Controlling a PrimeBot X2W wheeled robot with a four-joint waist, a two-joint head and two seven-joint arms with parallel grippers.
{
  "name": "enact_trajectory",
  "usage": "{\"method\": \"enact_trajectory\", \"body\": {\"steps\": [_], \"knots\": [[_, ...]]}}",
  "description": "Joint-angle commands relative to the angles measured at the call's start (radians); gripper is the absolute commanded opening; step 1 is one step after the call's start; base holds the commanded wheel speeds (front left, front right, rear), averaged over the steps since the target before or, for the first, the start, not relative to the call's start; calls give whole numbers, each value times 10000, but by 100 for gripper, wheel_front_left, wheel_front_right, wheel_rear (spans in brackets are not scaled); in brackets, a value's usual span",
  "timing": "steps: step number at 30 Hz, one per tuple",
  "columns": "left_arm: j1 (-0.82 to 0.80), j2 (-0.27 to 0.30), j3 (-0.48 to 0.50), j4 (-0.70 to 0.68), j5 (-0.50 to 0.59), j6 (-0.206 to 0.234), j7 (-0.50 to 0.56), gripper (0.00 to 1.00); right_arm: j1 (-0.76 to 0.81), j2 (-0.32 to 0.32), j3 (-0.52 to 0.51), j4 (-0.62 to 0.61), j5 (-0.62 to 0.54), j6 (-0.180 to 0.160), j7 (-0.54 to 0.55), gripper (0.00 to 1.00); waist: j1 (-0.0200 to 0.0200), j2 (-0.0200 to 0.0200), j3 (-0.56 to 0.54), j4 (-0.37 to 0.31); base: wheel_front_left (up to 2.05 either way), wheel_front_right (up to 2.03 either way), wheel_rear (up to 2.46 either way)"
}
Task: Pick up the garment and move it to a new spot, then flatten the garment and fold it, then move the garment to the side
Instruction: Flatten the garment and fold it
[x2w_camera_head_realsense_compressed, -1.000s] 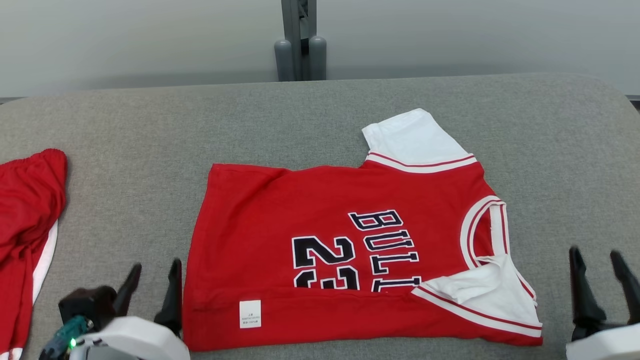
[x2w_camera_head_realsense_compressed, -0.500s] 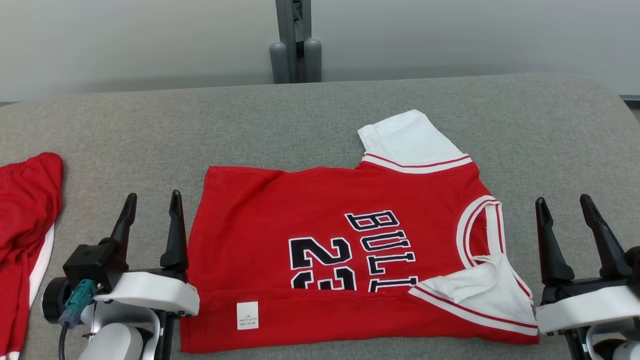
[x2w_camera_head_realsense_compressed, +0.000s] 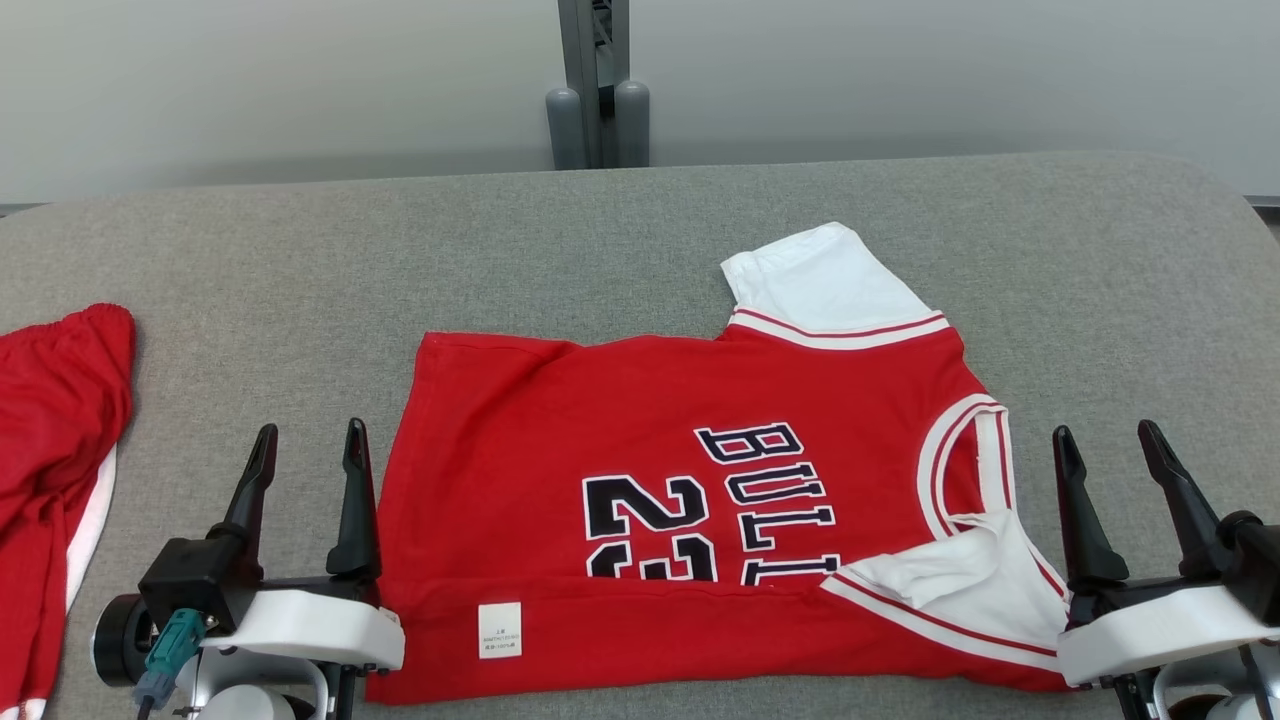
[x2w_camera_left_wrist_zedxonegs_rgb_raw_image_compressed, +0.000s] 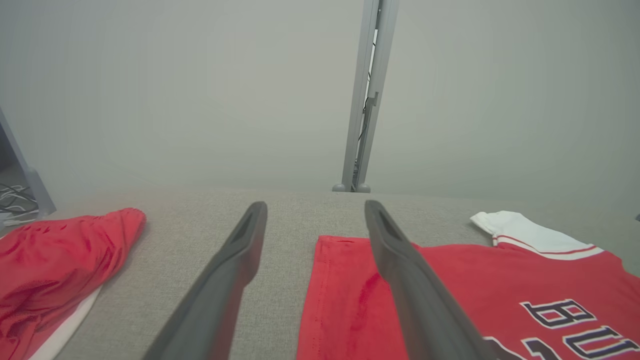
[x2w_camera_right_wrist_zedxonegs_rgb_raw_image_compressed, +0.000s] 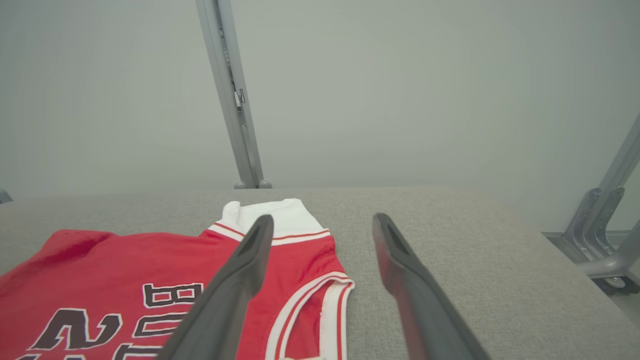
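Arms: left end effector (x2w_camera_head_realsense_compressed: 311, 428) spread beside garment (x2w_camera_head_realsense_compressed: 650, 400) | right end effector (x2w_camera_head_realsense_compressed: 1104, 429) spread

My left gripper (x2w_camera_left_wrist_zedxonegs_rgb_raw_image_compressed: 315, 209) holds its two dark fingers spread wide over the grey padded surface (x2w_camera_left_wrist_zedxonegs_rgb_raw_image_compressed: 280, 300). The red jersey (x2w_camera_left_wrist_zedxonegs_rgb_raw_image_compressed: 500, 285) spreads off to my right, its hem edge lying between my fingers, close to the right one. Another red garment (x2w_camera_left_wrist_zedxonegs_rgb_raw_image_compressed: 60, 260) is heaped well off to my left. A grey post (x2w_camera_left_wrist_zedxonegs_rgb_raw_image_compressed: 367, 100) stands straight ahead.
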Motion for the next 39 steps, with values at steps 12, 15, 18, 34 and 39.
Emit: {"method": "enact_trajectory", "body": {"steps": [12, 15, 18, 34, 39], "knots": [[-105, -223, 209, 143, 356, -230, -74, 100, -9, -46, 11, 161, 128, 3, -26, 100, 0, 0, -52, 55, 0, 0, 0], [-496, -186, 59, 202, 434, -378, 4, 100, 32, -42, -21, 100, 155, 3, -14, 100, 0, 0, 36, 71, 0, 0, 0], [-1235, -154, -186, 484, 442, -697, 381, 100, 4, -40, 31, -1, 160, 3, 18, 100, 0, 0, 223, -5, 0, 0, 0], [-5419, -254, -243, 6036, -1086, -2523, 3449, 100, -679, -34, 388, -47, 476, 3, -145, 100, 0, 0, 1622, -1188, 0, 0, 0], [-6004, -272, -130, 7189, -1294, -2675, 3601, 100, -819, -32, 366, 125, 572, 3, -205, 100, 0, 0, 1867, -1233, 0, 0, 0]]}}
